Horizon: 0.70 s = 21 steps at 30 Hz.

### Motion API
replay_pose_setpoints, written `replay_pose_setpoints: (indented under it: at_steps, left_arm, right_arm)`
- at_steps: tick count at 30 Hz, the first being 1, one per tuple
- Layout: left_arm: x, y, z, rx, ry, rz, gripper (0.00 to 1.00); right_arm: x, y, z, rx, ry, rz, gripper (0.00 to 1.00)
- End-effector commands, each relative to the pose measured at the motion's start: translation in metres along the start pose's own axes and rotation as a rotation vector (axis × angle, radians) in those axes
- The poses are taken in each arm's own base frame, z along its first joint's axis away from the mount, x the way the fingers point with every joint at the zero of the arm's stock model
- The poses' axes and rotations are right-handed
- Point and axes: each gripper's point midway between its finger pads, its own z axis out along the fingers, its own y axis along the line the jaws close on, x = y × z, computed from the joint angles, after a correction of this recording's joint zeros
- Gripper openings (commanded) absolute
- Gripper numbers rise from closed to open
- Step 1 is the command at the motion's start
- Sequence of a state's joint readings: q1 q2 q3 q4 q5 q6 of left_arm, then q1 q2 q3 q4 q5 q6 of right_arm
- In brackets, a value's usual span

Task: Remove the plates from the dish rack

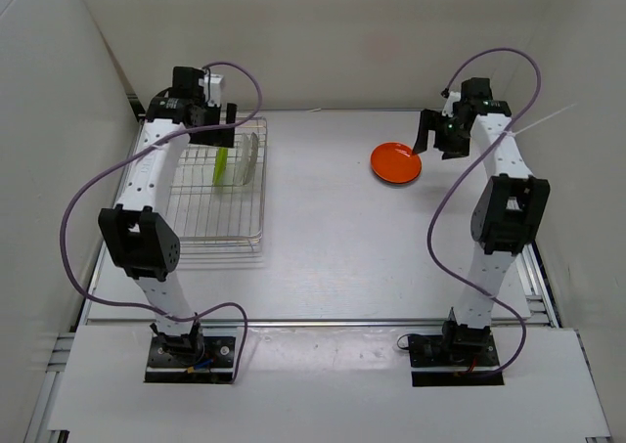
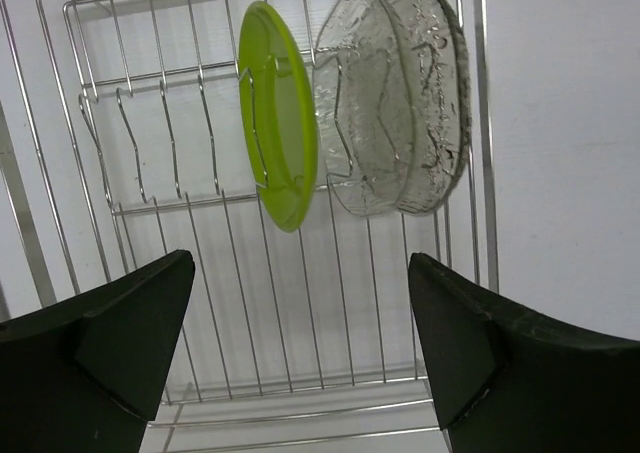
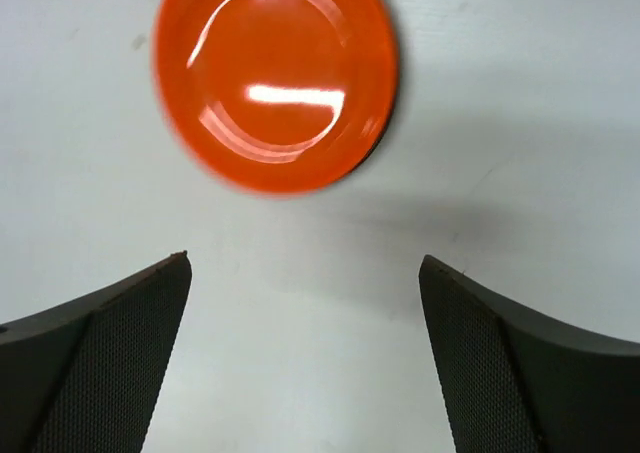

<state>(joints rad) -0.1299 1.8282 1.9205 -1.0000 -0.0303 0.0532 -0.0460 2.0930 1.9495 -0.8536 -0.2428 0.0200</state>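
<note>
The silver wire dish rack (image 1: 210, 218) stands at the left of the table. A lime green plate (image 1: 223, 164) and two clear plates (image 1: 251, 156) stand on edge in its far right part. In the left wrist view the green plate (image 2: 278, 123) stands left of the clear plates (image 2: 390, 103) on the rack (image 2: 150, 123). My left gripper (image 1: 217, 122) (image 2: 300, 273) is open and empty over the rack's far end, short of all three plates. The orange-red plate (image 1: 396, 161) (image 3: 275, 78) lies flat on the table. My right gripper (image 1: 427, 142) (image 3: 305, 273) is open and empty just beside it. No black plate shows clearly.
A thin dark rim (image 3: 388, 113) shows under the orange-red plate's right edge; I cannot tell whether it is shadow or another plate. White walls enclose the table on the left, back and right. The rack's near half holds only bare wire.
</note>
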Motion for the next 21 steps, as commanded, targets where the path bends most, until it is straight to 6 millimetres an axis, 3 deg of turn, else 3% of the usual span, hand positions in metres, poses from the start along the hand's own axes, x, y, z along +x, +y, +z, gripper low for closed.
replay_pose_setpoints:
  at_steps: [1,2,6,12,13,19,21]
  left_arm:
    - [-0.014,-0.006,0.006,0.104,-0.049,-0.066,0.98]
    - [-0.017,-0.005,0.013,0.103,-0.056,-0.065,0.98]
    - [-0.013,0.004,0.036,0.075,-0.036,-0.052,0.97]
    - [0.007,0.012,0.069,0.047,0.05,-0.051,0.92]
    - [0.01,0.012,0.074,0.048,0.06,-0.051,0.87]
    - [0.02,0.012,0.08,0.04,0.073,-0.051,0.82]
    - [0.02,0.013,0.08,0.03,0.074,-0.06,0.68]
  right_arm:
    - [0.006,0.042,-0.066,-0.065,-0.081,-0.127,0.96]
    - [0.009,0.053,-0.081,-0.082,-0.106,-0.145,0.93]
    - [0.018,0.071,-0.1,-0.118,-0.143,-0.177,0.9]
    - [0.022,0.095,-0.118,-0.145,-0.164,-0.214,0.86]
    - [0.024,0.1,-0.121,-0.151,-0.161,-0.212,0.86]
    - [0.022,0.105,-0.125,-0.157,-0.17,-0.223,0.85]
    - [0.023,0.109,-0.125,-0.162,-0.167,-0.23,0.85]
